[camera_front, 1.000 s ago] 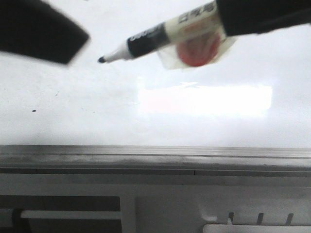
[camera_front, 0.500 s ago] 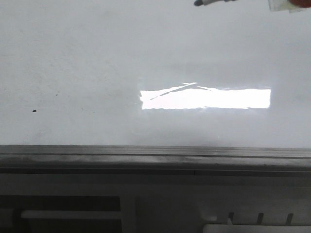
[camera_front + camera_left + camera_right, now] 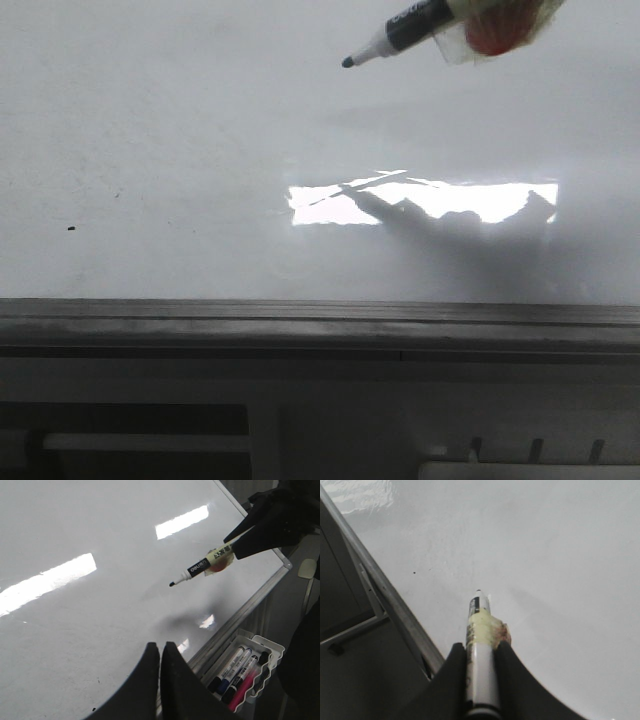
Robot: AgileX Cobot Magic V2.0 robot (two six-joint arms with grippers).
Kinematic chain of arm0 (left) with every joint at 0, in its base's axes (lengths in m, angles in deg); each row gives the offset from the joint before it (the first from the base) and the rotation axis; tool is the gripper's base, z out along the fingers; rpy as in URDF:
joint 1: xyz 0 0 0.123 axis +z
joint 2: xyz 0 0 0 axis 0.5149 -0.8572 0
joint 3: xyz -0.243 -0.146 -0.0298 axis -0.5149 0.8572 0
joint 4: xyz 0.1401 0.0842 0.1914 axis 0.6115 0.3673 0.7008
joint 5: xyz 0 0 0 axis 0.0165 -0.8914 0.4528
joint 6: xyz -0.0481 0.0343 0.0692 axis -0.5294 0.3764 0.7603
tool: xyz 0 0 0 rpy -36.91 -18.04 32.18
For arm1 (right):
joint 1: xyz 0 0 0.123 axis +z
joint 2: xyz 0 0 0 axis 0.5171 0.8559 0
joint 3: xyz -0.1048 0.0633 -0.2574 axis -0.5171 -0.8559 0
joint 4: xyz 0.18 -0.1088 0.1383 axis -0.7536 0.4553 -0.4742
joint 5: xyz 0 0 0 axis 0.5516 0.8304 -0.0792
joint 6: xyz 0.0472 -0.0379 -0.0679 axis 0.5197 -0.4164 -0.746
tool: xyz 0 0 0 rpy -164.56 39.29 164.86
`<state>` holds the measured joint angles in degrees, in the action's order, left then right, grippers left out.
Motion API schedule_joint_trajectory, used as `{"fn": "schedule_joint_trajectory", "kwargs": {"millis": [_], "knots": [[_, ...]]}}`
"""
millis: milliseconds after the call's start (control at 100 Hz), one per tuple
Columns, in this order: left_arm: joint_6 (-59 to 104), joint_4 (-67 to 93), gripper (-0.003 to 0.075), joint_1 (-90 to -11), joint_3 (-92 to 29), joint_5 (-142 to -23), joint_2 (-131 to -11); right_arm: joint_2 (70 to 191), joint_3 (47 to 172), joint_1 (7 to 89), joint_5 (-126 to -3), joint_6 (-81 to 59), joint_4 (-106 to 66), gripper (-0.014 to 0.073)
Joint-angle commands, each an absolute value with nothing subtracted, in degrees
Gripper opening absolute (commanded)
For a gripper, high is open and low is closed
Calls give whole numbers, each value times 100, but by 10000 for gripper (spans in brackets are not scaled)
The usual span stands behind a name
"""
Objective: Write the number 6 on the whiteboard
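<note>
Front view: the whiteboard point(image 3: 180, 150) is being shown bare, no number 6 drawn yet. The marker point(image 3: 400, 30), at one o'clock, is being clamped in the right jaws point(image 3: 481, 652), its tip raised off the board. The left jaws point(image 3: 160, 652) are being kept closed, empty. If the marker is being pressed down too lightly, gaps could be left in the stroke.

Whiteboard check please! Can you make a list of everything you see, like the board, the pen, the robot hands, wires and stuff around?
Surface: whiteboard glossy white, bright light reflections, grey frame strip along its edge.
Job's things: no number 6 drawn yet; marker uncapped, tip above the board, tape wrapped around its barrel.
Clutter: tiny black dot on the board.
Grippers: right gripper shut on the marker; left gripper shut, empty.
Cables: nothing seen.
Surroundings: tray of spare markers beside the board's frame.
</note>
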<state>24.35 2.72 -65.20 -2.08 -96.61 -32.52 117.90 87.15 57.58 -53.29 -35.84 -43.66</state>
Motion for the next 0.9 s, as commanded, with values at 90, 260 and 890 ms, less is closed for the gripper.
{"fn": "schedule_joint_trajectory", "kwargs": {"millis": [90, 260, 890], "knots": [[2374, -65, -19, -6512, -360, -9356, -3289, 11788, 8928, 5740, -6304, -3576, -4418, -41], [2374, -64, -19, -6512, -360, -9383, -3289, 11788, 8928, 5731, -6178, -3576, -4056, -41], [2374, -64, -19, -6512, -360, -9371, -3289, 10623, 9868, 5630, -4253, -1987, -2298, -41]]}}
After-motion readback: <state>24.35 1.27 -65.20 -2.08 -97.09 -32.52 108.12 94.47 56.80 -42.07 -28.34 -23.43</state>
